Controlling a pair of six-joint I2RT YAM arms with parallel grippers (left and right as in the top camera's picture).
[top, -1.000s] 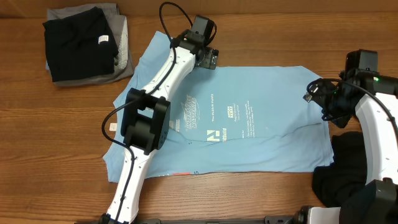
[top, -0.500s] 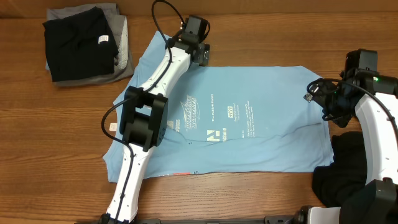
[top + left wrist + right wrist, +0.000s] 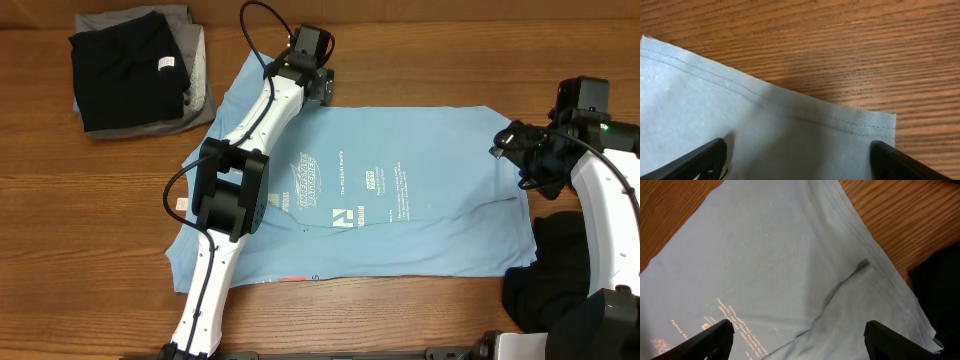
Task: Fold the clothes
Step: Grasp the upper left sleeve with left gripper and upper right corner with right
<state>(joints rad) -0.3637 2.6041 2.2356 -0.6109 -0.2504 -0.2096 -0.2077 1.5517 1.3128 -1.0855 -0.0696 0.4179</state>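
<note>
A light blue T-shirt (image 3: pixel 400 200) with white print lies spread flat on the wooden table. My left gripper (image 3: pixel 322 88) is open over the shirt's far top edge by the sleeve; in the left wrist view its fingertips (image 3: pixel 707 157) straddle the stitched hem corner (image 3: pixel 860 125). My right gripper (image 3: pixel 520 150) is open above the shirt's right edge; in the right wrist view its fingertips (image 3: pixel 710 340) span a crease in the cloth (image 3: pixel 840 295). Nothing is held.
A folded black garment (image 3: pixel 125 68) on a grey one (image 3: pixel 200 75) lies at the far left. A black garment (image 3: pixel 560 265) is heaped at the near right, also showing in the right wrist view (image 3: pixel 940 275). A small white tag (image 3: pixel 182 203) lies by the shirt.
My left gripper has shifted a little left and toward the far edge along the shirt's top. The right gripper has barely moved. The shirt lies the same.
</note>
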